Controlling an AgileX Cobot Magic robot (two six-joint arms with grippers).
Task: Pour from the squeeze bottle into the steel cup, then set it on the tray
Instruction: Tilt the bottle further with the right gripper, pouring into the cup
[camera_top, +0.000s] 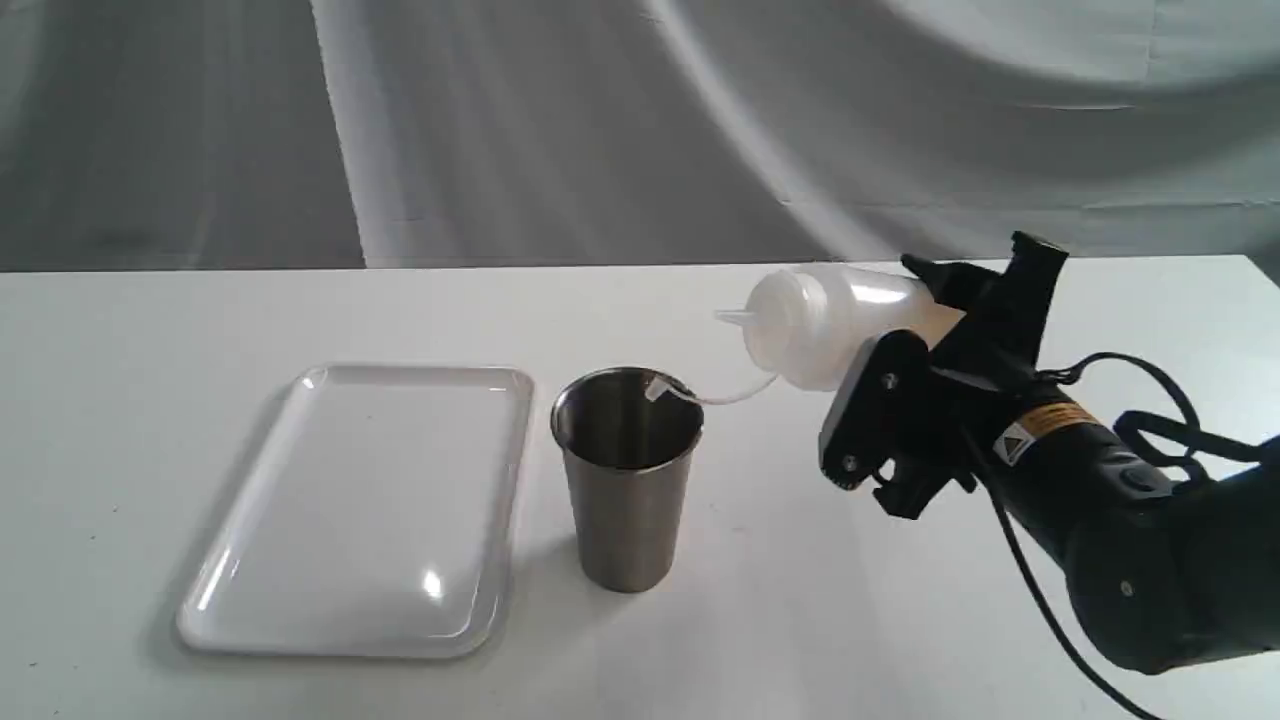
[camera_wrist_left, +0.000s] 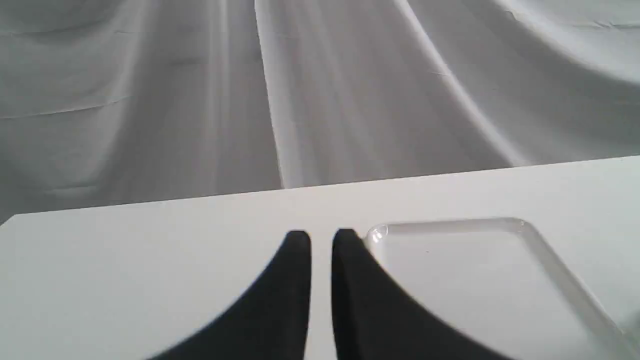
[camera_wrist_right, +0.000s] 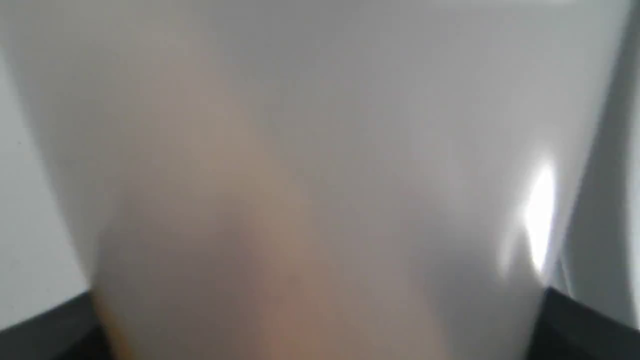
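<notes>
The squeeze bottle (camera_top: 830, 325) is held tipped on its side above the table, its nozzle pointing left towards the steel cup (camera_top: 628, 480). Its tethered cap (camera_top: 660, 388) hangs down and touches the cup's rim. No stream shows at the nozzle. My right gripper (camera_top: 950, 310) is shut on the bottle's body. In the right wrist view the bottle (camera_wrist_right: 320, 175) fills the picture, with a faint amber tint low down. The white tray (camera_top: 360, 510) lies flat left of the cup. My left gripper (camera_wrist_left: 321, 240) is shut on nothing, held well above the table.
The white table (camera_top: 900, 620) ends at a far edge in front of a grey draped cloth backdrop (camera_top: 600, 130). A black cable (camera_top: 1150, 400) loops off the right arm over the table's right side.
</notes>
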